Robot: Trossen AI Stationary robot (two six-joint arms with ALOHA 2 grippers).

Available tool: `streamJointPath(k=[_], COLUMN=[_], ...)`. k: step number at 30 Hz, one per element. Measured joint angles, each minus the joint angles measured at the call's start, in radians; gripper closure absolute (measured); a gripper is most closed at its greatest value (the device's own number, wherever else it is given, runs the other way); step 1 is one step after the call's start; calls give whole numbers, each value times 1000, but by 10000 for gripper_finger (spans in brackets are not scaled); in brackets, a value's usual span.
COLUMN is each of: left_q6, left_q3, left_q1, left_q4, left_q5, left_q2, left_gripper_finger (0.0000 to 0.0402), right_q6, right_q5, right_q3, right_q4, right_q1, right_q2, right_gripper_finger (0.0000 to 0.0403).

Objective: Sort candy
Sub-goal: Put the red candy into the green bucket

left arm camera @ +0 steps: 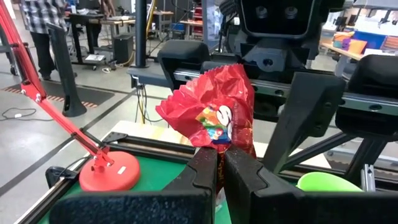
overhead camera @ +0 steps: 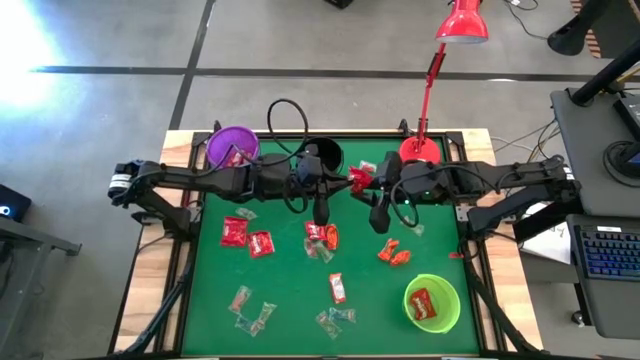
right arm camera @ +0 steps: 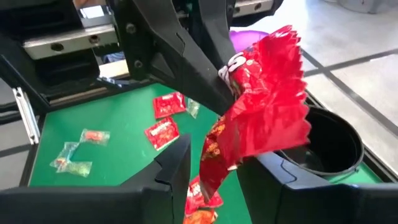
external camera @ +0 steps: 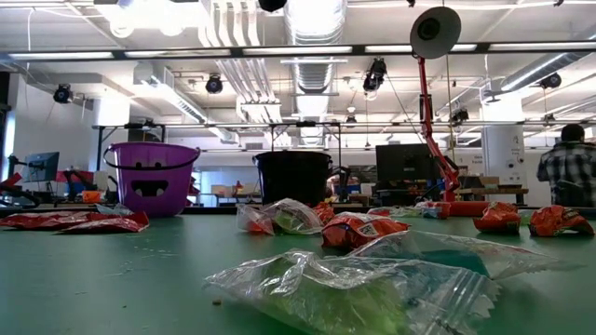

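A shiny red candy packet [overhead camera: 360,178] hangs in the air over the table's far middle, between my two grippers. My left gripper [left arm camera: 221,155] reaches in from the table's left and is shut on it. My right gripper [right arm camera: 214,165] comes from the right, open, with its fingers either side of the packet's free end [right arm camera: 214,162]. Several more candy pieces lie flat on the green mat: red packets [overhead camera: 247,236] and clear twisted ones [overhead camera: 250,310]. In the low view a clear packet [external camera: 363,279] lies close up; neither gripper shows there. My left gripper pinches the red packet by one crumpled end [left arm camera: 219,144] between its two fingers. The fingers lie level and come from the table's left. The packet sticks out past the fingertips toward my right gripper, lifted clear of the mat. My right gripper's fingers [right arm camera: 177,168] flank the packet's other end; whether they touch it I cannot tell.
A purple bowl [overhead camera: 232,146] and a black bowl [overhead camera: 325,155] stand at the far edge, and a green bowl [overhead camera: 432,302] holding a red packet stands near right. The base of a red lamp [overhead camera: 420,150] sits at the far right. A person [external camera: 570,167] stands in the room beyond.
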Motion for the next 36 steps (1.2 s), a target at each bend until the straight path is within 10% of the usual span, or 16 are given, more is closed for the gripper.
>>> streamJointPath(k=[7, 26, 36], left_q6=[0, 16, 27], left_q3=[0, 0, 0], left_q1=[0, 0, 3], left_q4=[-3, -55, -326], left_q5=[2, 39, -229], left_q2=[0, -17, -55], left_gripper_finger=[402, 351, 306], right_q6=[2, 110, 390], right_q5=[0, -36, -285], right_q3=[0, 0, 0], right_q4=[-14, -186, -512], right_q1=[-2, -1, 86], right_q2=[-5, -68, -97], right_gripper_finger=[378, 390, 390])
